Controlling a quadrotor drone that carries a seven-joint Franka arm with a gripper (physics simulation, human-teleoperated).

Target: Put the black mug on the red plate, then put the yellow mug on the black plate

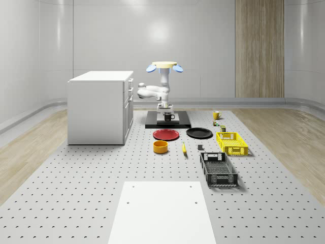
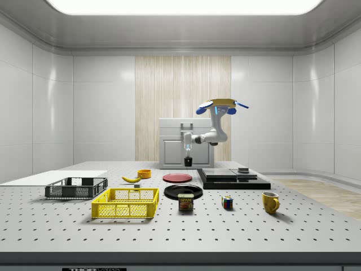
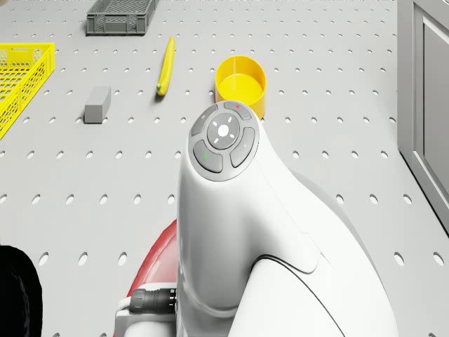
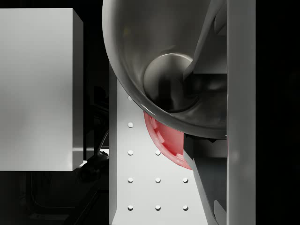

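We see the drone [image 1: 164,65] hovering above a black platform [image 1: 152,125] at the far end of the perforated table [image 1: 76,178], its white arm [image 1: 155,93] bent down in front of it. The gripper [image 1: 166,112] holds the black mug [image 1: 167,117] in the air, the fingers closed on the mug's wall; in the wrist view one finger [image 4: 241,93] runs down beside the mug's open mouth [image 4: 168,61], with the other against the inside of the wall. In the side view the mug [image 2: 188,162] hangs clear of the table, above the red plate's right edge.

The red plate [image 1: 166,134] lies flat on the table in front of the platform, and the black plate [image 1: 199,133] sits beside it toward the whole-scene view's right, the two close but apart. The yellow mug [image 1: 216,115] stands upright well off from both plates, farther toward that right side, near the back of the table.

Nearer the camera in the whole-scene view we find a yellow bowl [image 1: 160,147], a banana [image 1: 184,148] beside it, a yellow crate [image 1: 232,143] and a black crate [image 1: 218,169]. A white cabinet [image 1: 99,107] stands on the whole-scene view's left. In the side view a Spam can [image 2: 185,202] and a Rubik's cube [image 2: 227,202] rest in the foreground, between the yellow crate and the yellow mug.
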